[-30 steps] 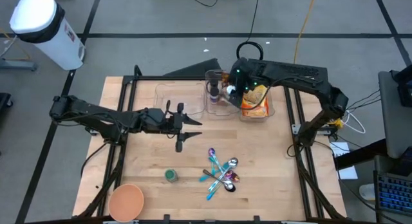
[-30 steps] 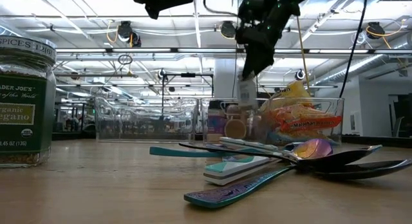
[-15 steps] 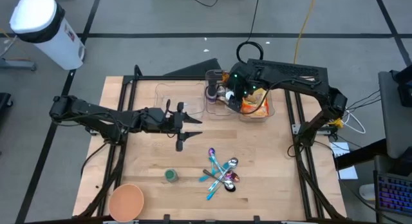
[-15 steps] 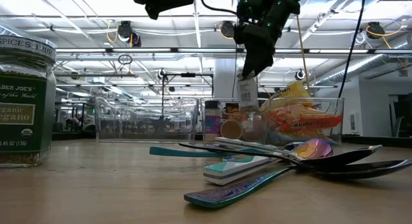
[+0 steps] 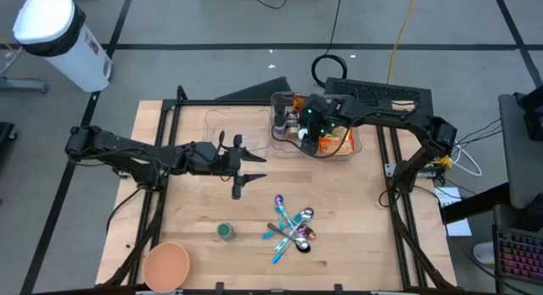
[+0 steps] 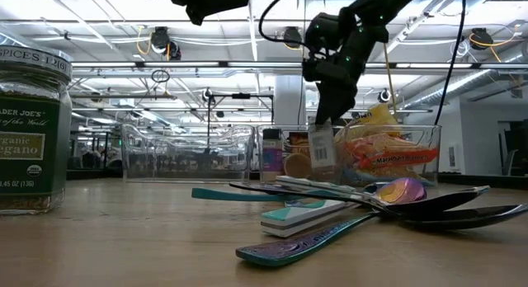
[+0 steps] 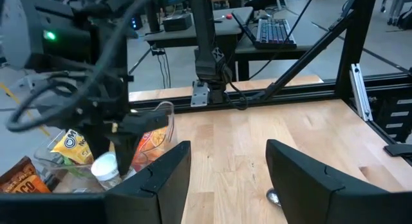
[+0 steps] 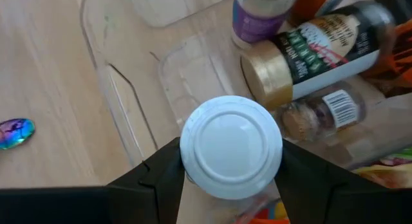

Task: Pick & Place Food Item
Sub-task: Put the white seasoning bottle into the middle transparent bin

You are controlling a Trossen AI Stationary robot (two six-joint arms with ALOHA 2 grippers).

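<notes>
Oregano jar (image 6: 31, 130) cut off by low view's left edge, label partly lost. White-capped jar (image 8: 230, 147) in right gripper (image 8: 230, 179): only the cap shows in right wrist view, body hidden beneath; its label is unreadable in low view. Bin (image 5: 352, 148) contents half covered by right arm from above (snack bag mostly hidden). Left gripper (image 7: 228, 163) finger bases cut by frame's bottom. Orange bowl (image 5: 166, 265) clipped at high view's bottom edge.

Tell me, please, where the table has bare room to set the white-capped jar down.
Bare wood lies right of the spoons, and between the green jar and the left gripper. The bin under the right gripper is crowded.
</notes>
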